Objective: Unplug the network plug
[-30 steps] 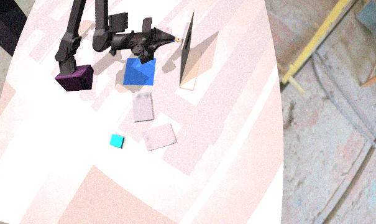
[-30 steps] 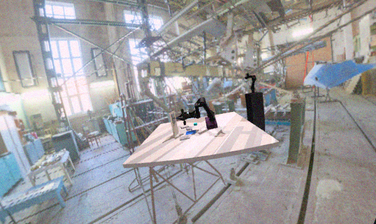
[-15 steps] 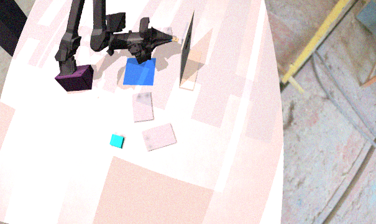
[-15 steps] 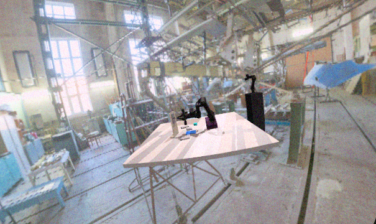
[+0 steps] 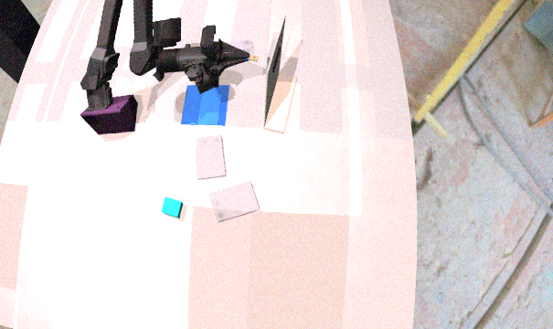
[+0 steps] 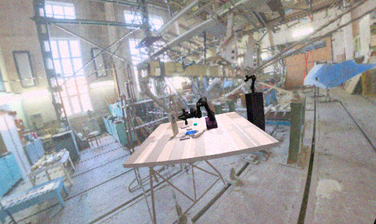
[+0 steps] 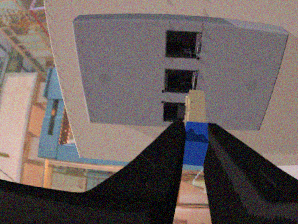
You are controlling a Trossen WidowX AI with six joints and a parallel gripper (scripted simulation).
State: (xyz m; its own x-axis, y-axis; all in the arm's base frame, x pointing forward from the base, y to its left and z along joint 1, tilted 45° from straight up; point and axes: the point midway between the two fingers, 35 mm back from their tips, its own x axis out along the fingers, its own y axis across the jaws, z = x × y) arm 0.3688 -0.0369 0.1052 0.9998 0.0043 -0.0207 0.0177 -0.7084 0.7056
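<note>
My gripper (image 5: 248, 57) (image 6: 179, 117) (image 7: 193, 132) is shut on the network plug (image 5: 254, 58) (image 7: 196, 107), which has a tan front and a blue rear part. The plug is out of the sockets, in the air, with a gap between its front and the upright panel (image 5: 272, 82) (image 6: 174, 126) (image 7: 125, 75). The wrist view shows three dark sockets in a column; the plug partly covers the lowest one. The thin tab cannot be made out. The marked square (image 5: 205, 111) (image 6: 191, 132) is blue and lies on the table below and beside the gripper.
A cyan block (image 5: 172, 207) (image 6: 195, 124) lies on the table. Two pale flat plates (image 5: 210, 157) (image 5: 235, 201) lie beyond the square from the arm, and another (image 5: 246, 46) is partly hidden behind the gripper. The arm's purple base (image 5: 113, 114) (image 6: 210, 123) stands left of the square in the top view.
</note>
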